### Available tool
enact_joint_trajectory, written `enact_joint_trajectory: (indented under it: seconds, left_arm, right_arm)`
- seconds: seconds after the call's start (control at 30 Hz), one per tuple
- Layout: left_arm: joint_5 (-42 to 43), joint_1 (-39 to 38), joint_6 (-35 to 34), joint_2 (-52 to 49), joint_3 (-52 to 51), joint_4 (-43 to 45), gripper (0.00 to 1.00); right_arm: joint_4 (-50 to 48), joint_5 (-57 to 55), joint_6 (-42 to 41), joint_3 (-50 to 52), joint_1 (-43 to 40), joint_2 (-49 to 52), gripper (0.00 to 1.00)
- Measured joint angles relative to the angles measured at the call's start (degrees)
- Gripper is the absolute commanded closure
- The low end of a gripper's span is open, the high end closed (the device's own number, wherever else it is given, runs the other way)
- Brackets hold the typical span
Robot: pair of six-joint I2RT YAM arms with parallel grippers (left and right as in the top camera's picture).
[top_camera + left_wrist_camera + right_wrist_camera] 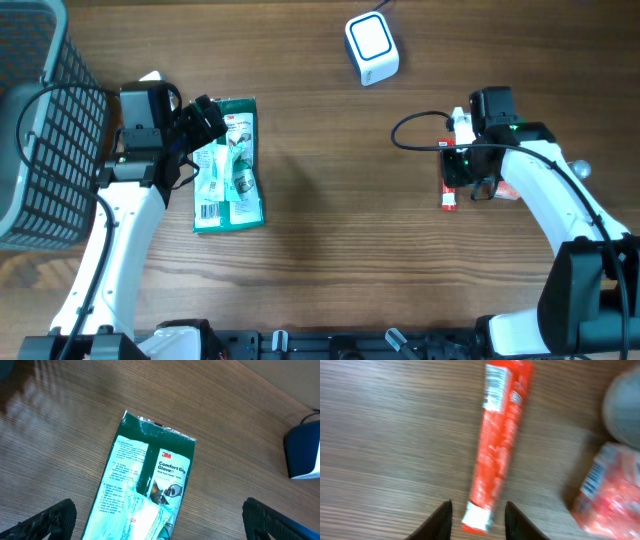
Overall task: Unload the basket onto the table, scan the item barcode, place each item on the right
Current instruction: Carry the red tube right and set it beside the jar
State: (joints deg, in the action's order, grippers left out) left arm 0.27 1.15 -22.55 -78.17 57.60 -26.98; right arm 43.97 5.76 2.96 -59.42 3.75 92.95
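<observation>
A green 3M glove package [230, 166] lies flat at the table's left. In the left wrist view the glove package [150, 485] is right under my left gripper [160, 527], which is open wide with one finger on each side and above it. From overhead, the left gripper [212, 128] hovers at the package's upper left. A long red packet [497, 445] lies on the wood at the right. Its white end sits between the fingers of my right gripper [479, 522], which stand slightly apart from it, open. The overhead view shows the red packet [449, 196] under the right gripper [460, 180]. The white scanner [372, 48] stands at the back.
A dark wire basket [40, 120] fills the far left. A second red packet [607, 490] lies right of the long one, below a grey round object [625, 405]. The scanner [302, 452] shows at the left wrist view's right edge. A black cable [415, 125] loops by the right arm.
</observation>
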Motion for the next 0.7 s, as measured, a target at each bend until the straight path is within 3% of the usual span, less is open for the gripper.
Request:
enact_joint_trajectory:
  seconds: [0.17, 0.37, 0.7]
  left_arm:
    - [0.0, 0.0, 0.0, 0.0, 0.0, 0.0, 0.0]
    - [0.0, 0.0, 0.0, 0.0, 0.0, 0.0, 0.0]
    - [0.0, 0.0, 0.0, 0.0, 0.0, 0.0, 0.0]
  right_arm:
    - [-10.3, 7.6, -4.9, 3.9, 0.5, 0.0, 0.87]
    - [-26.9, 5.1, -11.8, 14.7, 0.8, 0.0, 0.87]
    - [-24.8, -16.6, -14.7, 17.2, 1.0, -0.1, 0.89]
